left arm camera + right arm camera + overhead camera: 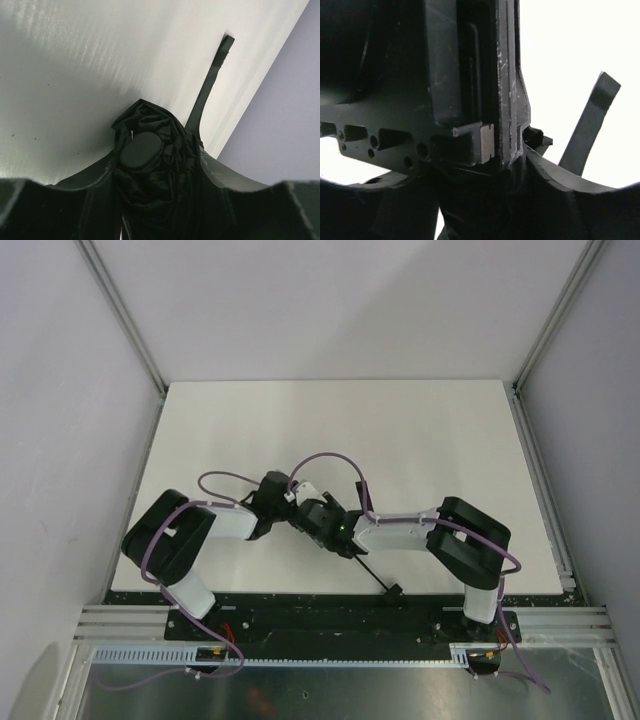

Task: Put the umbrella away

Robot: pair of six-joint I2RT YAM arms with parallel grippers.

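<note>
The black umbrella (372,574) is folded. Its thin shaft runs from between the two grippers to a small handle (393,590) at the table's near edge. In the left wrist view its bunched canopy and round top cap (141,149) sit between the fingers of my left gripper (157,167), which is shut on it. A black strap (212,80) sticks out beyond it. My right gripper (475,192) closes on dark fabric right behind the left gripper's body (455,85). In the top view my left gripper (300,510) and right gripper (328,528) meet mid-table.
The white table (330,430) stretches away behind the arms. Metal frame rails (130,330) and grey walls bound it on the left, right and back. A black base plate (340,620) runs along the near edge.
</note>
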